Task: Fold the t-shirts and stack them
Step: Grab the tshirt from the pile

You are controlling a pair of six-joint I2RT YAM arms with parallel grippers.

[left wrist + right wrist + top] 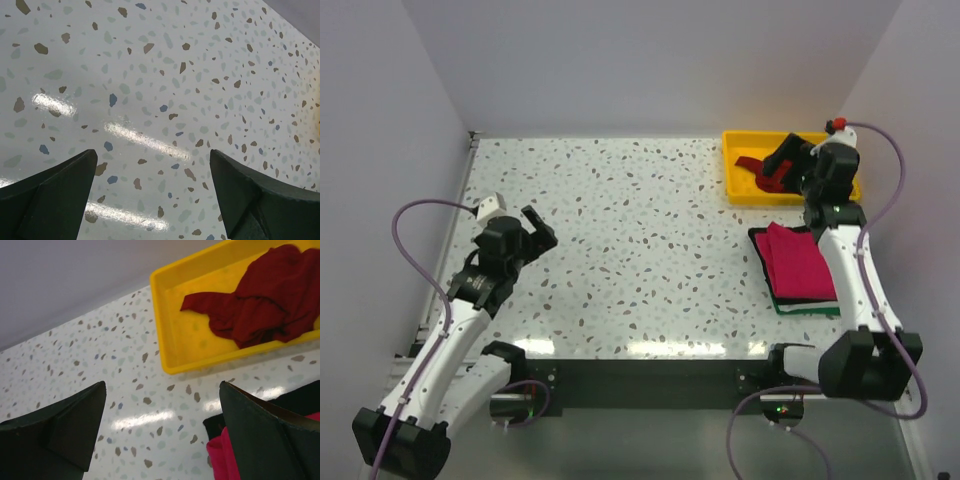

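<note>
The tabletop under me is glossy white, speckled all over with brown, grey-green and a few blue flecks. At its far right corner the tray is bright yellow, and the crumpled dark red shirt in it is plain, without print. By the right edge, the stack shows a magenta-pink shirt, a black shirt and a green shirt. The fingers of my left gripper and right gripper are matte near-black. My arms are white with black joints, my cables pale purple.
</note>
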